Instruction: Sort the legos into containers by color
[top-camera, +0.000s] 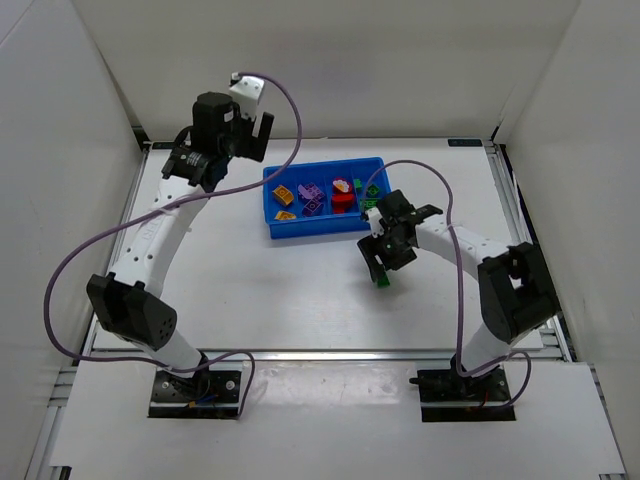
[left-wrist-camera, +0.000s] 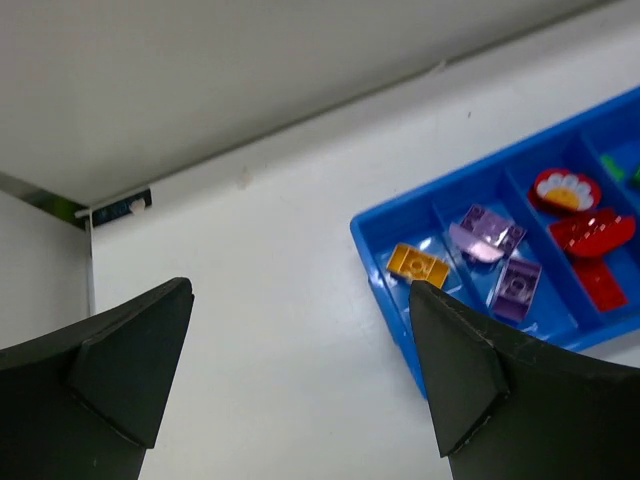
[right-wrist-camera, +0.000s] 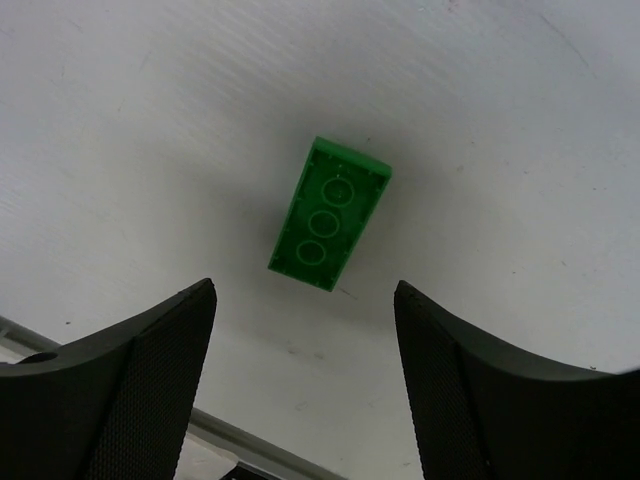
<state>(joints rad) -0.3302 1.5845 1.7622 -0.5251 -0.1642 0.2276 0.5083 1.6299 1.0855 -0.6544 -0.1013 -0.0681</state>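
One loose small green plastic lego brick (right-wrist-camera: 330, 213) lay flat on table, just in front of bright blue plastic tray (top-camera: 272, 200). Right gripper (right-wrist-camera: 305, 375) hovered over it, spread wide, empty. Left gripper (left-wrist-camera: 300, 375) also spread, empty. Looked like pickup step; next: descend, pinch, carry to green compartment.

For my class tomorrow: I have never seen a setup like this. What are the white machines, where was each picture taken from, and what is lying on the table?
Two white jointed robot arms are bolted to a white table. The overhead picture looks down on both. The other two come from cameras on each wrist, with the dark jaws at the bottom. The left gripper hangs open beside a shallow bright blue plastic tray whose compartments hold small orange, purple, red and green bricks. The right gripper is open above a flat green plastic brick lying alone on the table. Neither holds anything.
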